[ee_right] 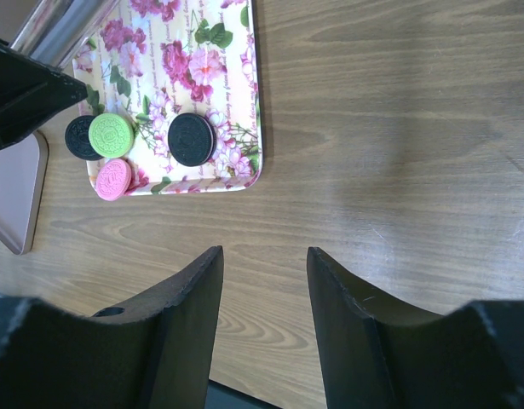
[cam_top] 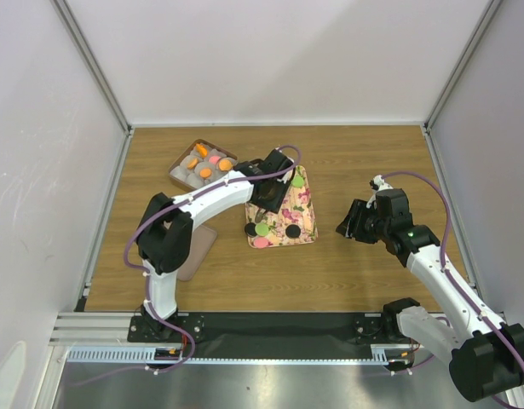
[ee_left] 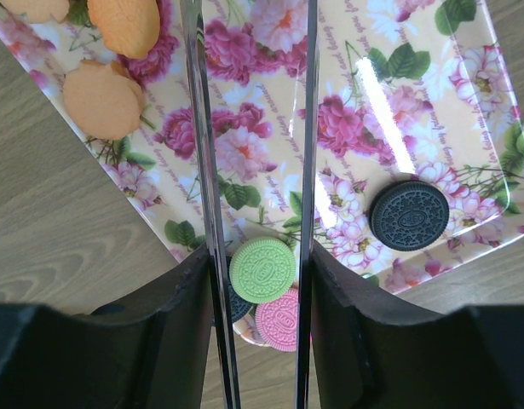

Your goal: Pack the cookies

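A floral tray [cam_top: 302,213] lies mid-table. On it are a green cookie [ee_left: 262,268], a pink cookie [ee_left: 279,319], two black cookies [ee_left: 409,215] and orange cookies [ee_left: 102,100] at its far end. My left gripper [cam_top: 268,189] hovers over the tray, shut on metal tongs [ee_left: 202,170] whose two blades stand apart and run over the tray; their tips are out of view. My right gripper [cam_top: 347,226] is open and empty above bare wood, right of the tray [ee_right: 236,102]. The near-end cookies also show in the right wrist view [ee_right: 111,135].
A brown box [cam_top: 178,162] with white paper cups holding orange and pink cookies stands at the back left of the tray. A flat brown lid [cam_top: 196,251] lies near the left arm. White walls enclose the table.
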